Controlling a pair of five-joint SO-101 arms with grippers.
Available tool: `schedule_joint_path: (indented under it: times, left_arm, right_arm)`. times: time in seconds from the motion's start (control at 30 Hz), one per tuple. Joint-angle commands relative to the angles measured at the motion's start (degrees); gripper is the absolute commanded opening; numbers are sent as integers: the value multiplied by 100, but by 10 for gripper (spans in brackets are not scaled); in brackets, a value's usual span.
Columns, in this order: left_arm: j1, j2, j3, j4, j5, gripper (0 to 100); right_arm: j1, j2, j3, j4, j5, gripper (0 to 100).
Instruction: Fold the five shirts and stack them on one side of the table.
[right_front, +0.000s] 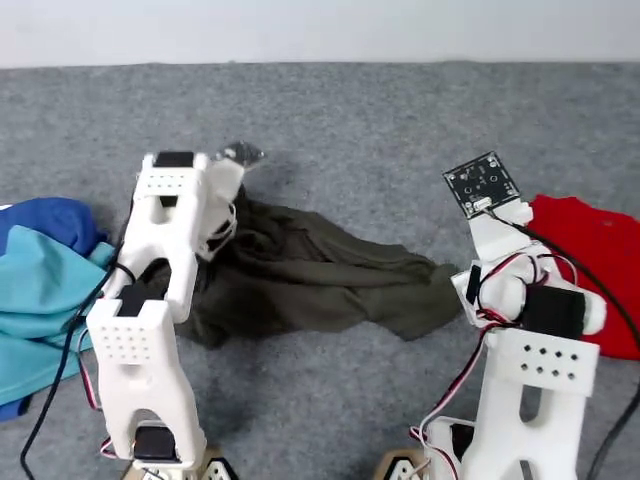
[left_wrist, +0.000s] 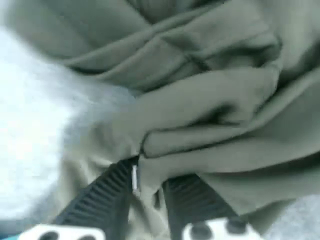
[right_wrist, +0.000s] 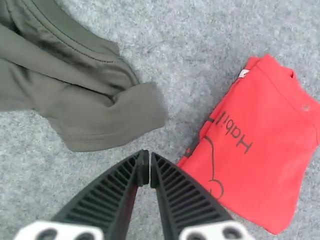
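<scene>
Pincer entries, left wrist view: left pincer (left_wrist: 149, 172) narrow, ribbed jaws nipped on a fold of the olive shirt (left_wrist: 210, 100), with cloth caught between them. The rest of the garment lies bunched in thick creases just beyond the tips. Purpose, as judged: a hold on the edge so the crumpled shirt can be pulled flat before any fold is made. Right wrist view: right pincer (right_wrist: 148, 156) closed tip to tip and holding nothing. It hangs above the bare grey surface (right_wrist: 200, 45), between a sleeve end of the olive shirt and the red shirt (right_wrist: 260, 150). Red shirt: folded to a neat block, print uppermost, lying apart from the olive sleeve. It is probably the first item of the stack, which would explain its place at one side. The right pincer is probably stationed near that sleeve to serve as the second hold for spreading. High view: olive shirt sprawled unfolded across the middle of the surface, between the two arms. The left arm (right_front: 160, 260) is bent over one end of it. The right arm (right_front: 520, 330) stands near the other end, with the red shirt just beside it. Added by the high view: blue shirt (right_front: 45, 220) and teal shirt (right_front: 40, 300), heaped together unfolded at the far left edge, likely awaiting their turn. Added by the wrist views: how the jaws stand, the pinched fold, and the red shirt's print and neck label.
</scene>
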Motion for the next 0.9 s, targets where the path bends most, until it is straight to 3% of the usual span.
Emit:
schedule_joint_path:
  times: [0.0,0.27,0.5,0.73,0.87]
  left_arm:
    - [-9,-211,-1182,185,-26,13]
    - [448,-70,-3178,70,-26,13]
    - [563,545,-3714,-475,413,14]
    - [607,633,-4268,721,501,22]
    - [545,633,-4796,1275,615,88]
  right_arm:
    - [-40,-154,-62,-13,9,9]
    - [-40,-136,-62,-4,9,9]
    - [-40,-119,-62,-22,9,9]
    - [-40,-154,-62,-4,9,9]
    - [-40,-154,-62,-22,9,9]
